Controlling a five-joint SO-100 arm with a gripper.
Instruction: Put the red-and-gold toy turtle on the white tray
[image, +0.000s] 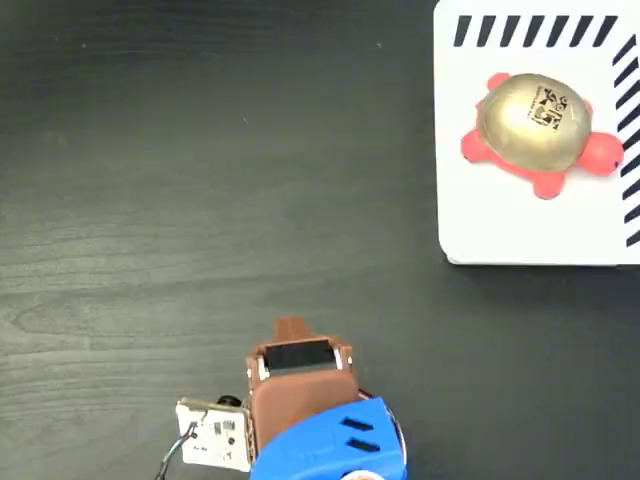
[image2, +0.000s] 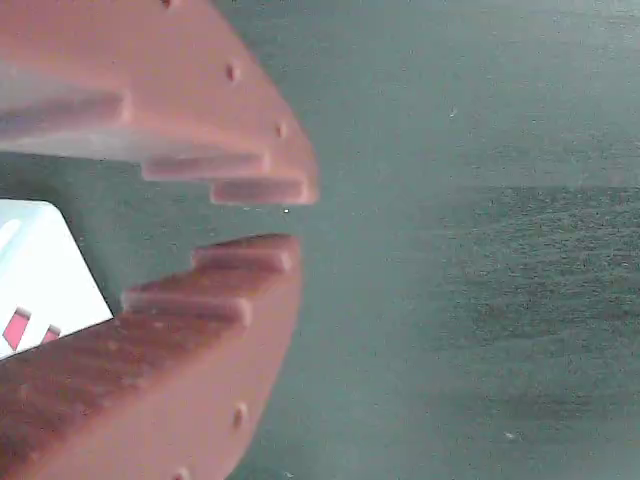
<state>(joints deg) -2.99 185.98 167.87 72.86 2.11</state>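
Well away from the pincer (image: 290, 328), up and to its right in the fixed view: finding the red-and-gold toy turtle (image: 540, 135) lying shell-up on the white tray (image: 500, 235), wholly inside the striped edges and toward the tray's far end. Touching nothing but the tray and sitting free of any grip, so judging the placing as done.

At the bottom of that view, seeing the pincer sitting close above the arm's blue base (image: 330, 450), pointing up the picture over the dark table (image: 150, 200). Probably parking there to keep clear of the tray and avoid nudging the toy.

In the wrist view, noticing the toothed fingertips (image2: 265, 190) pinched almost together, leaving only a slit between the tips and gripping nothing. Looking past them at bare dark table alone. Beside the lower finger, glimpsing a white corner with red marks (image2: 40, 270); not managing to tell what it is.
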